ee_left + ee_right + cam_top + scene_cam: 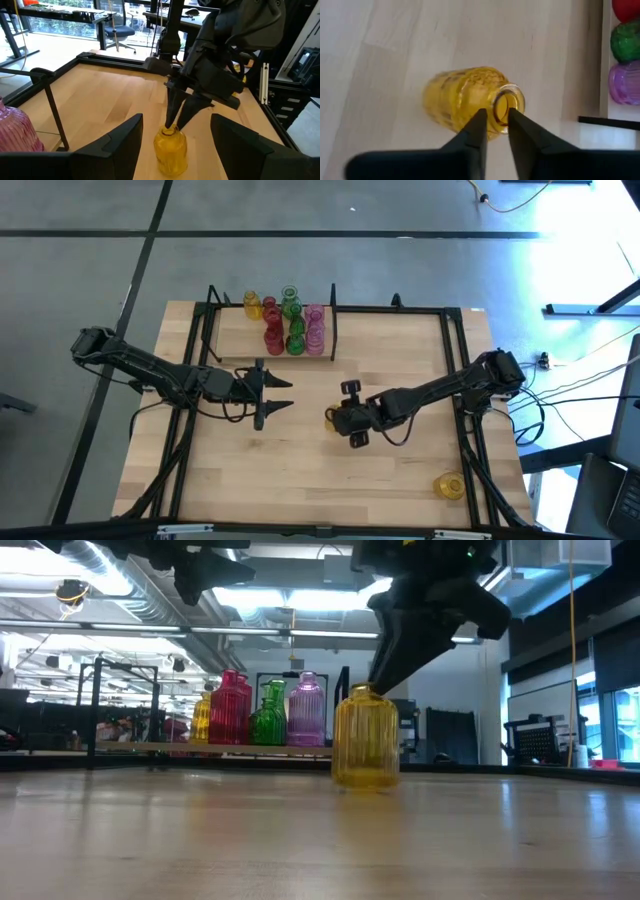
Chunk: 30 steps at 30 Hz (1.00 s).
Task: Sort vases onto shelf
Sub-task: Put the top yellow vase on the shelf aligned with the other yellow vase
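Observation:
A yellow vase point(365, 737) stands upright on the table near its middle. My right gripper point(495, 117) is at its mouth, its fingers close together. To the vase's left my left gripper point(290, 393) hangs above the table, open, pointing at the vase with nothing between its fingers. On the shelf point(235, 330) at the far left stand several vases on their bases: yellow point(252, 305), red point(272, 328), green point(292, 320) and pink point(315, 330). Another yellow vase point(448, 485) sits near the table's front right. My right gripper has the rim of the yellow vase's neck point(496, 102) between its two fingers. One finger is outside the neck and the other at the mouth, seemingly inside it. The fingers slant down from the table's right. The vase stands upright with its base on the table.
Black metal rods point(455, 360) frame the table top on the left, far and right sides. The shelf's black upright divider point(333, 320) stands just right of the pink vase. Bare wood point(400, 350) lies between the shelf and the right rods.

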Each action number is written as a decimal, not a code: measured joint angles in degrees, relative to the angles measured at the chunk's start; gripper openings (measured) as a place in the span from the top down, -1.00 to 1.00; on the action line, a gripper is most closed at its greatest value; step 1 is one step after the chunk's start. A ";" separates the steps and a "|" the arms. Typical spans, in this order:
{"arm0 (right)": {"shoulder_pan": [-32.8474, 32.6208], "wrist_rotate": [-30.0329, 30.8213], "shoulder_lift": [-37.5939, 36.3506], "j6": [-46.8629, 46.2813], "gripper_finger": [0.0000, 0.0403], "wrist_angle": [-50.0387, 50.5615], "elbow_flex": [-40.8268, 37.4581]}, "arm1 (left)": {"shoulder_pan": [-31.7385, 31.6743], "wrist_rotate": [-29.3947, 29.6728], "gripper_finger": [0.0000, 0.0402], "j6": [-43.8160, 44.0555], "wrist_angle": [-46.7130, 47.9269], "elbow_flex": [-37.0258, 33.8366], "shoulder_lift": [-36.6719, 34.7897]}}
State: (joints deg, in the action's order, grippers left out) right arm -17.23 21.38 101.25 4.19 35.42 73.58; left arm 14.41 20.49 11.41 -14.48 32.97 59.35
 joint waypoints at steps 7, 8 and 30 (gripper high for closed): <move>0.00 -3.27 -0.01 -0.76 0.29 -2.32 0.00 | 0.00 0.00 -0.13 0.01 0.00 0.00 0.02; -0.05 -3.88 -0.26 -0.75 0.25 -2.29 0.00 | 0.00 0.00 -0.13 0.01 0.00 0.01 0.00; -9.02 -6.37 -25.29 -17.89 0.20 -30.79 -36.79 | -3.50 -7.93 -0.13 -1.17 -13.74 5.83 20.85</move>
State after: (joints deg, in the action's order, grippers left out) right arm -26.26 15.02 75.97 -13.70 4.63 36.79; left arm 10.92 12.56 10.24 -28.22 38.80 80.20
